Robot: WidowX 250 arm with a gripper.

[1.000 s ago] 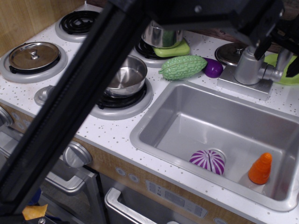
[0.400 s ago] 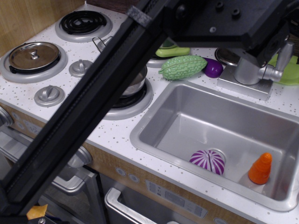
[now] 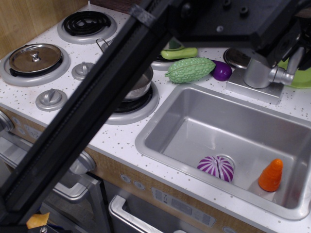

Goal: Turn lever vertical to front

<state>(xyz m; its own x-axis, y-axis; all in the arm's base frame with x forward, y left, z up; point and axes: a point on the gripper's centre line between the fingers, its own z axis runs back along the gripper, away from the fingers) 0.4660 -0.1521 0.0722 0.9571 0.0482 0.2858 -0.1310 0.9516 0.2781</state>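
gripper (image 3: 296, 44) above lever (image 3: 282, 75); grip unclear

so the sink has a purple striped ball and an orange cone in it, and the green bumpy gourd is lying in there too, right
Not quite. In the observation.image view the green bumpy gourd lies on the counter behind the sink, beside a purple vegetable. Only the purple striped ball and orange cone are in the sink.

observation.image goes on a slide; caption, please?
Robot gripper poised at the faucet lever above a toy kitchen sink.
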